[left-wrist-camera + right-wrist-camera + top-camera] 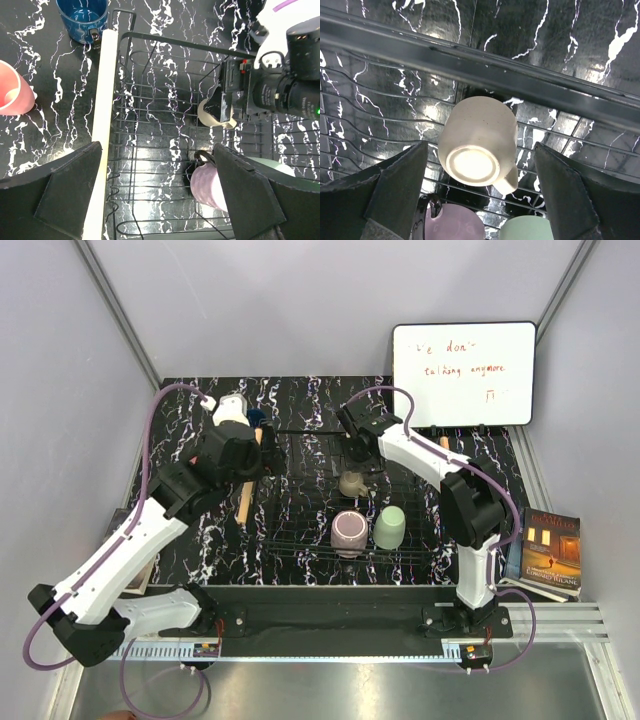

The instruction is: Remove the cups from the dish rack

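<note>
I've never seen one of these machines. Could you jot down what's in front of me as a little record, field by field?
Setting: black marbled table
In the dish rack: beige cup (upside down), mauve cup, mint cup
On the table left of the rack: dark blue cup, pink cup
Left jaws: open, empty, over the rack's left bar
Right jaws: open, either side of the beige cup, not closed on it
Nearby: whiteboard, book

Pink cup [14, 95] half off the left edge, dark blue cup [82, 19] off the top (left wrist view).
</note>
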### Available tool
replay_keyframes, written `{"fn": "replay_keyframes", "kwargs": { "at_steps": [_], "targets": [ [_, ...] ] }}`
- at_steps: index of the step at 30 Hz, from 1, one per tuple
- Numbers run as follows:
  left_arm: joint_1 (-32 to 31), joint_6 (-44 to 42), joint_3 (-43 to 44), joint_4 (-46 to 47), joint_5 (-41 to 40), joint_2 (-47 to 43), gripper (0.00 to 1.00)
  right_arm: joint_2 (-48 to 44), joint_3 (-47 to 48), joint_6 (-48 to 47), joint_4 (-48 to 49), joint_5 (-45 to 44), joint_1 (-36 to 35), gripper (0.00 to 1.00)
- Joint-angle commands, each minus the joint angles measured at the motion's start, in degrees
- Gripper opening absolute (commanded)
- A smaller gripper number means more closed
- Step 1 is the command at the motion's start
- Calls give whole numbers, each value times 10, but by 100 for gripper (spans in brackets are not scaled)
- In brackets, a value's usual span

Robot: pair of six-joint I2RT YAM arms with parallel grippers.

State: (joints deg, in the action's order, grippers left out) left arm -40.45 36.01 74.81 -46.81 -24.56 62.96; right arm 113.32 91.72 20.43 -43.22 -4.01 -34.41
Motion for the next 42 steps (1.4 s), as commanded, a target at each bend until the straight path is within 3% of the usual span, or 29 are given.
{"fn": "replay_keyframes", "kwargs": {
  "at_steps": [1,15,18,24,25,29,42],
  "targets": [
    [0,-9,-10,17,-3,-13,99,26,11,5,21,21,-1,91],
    [1,-8,-26,17,10,-16,99,5,-66,48,62,-11,-35,78],
    [1,-10,-29,18,12,-16,99,0,-73,51,65,-20,-36,70],
    [1,-11,-31,19,12,-17,99,-39,-87,57,69,-36,-37,37],
    [0,-11,-32,20,12,-17,99,-45,-88,57,69,-37,-38,24],
    [1,-11,-31,22,10,-14,99,-95,-87,65,67,-36,-43,0],
    [2,2,8,50,5,28,99,-254,1,76,41,14,-58,0]
  ]
}}
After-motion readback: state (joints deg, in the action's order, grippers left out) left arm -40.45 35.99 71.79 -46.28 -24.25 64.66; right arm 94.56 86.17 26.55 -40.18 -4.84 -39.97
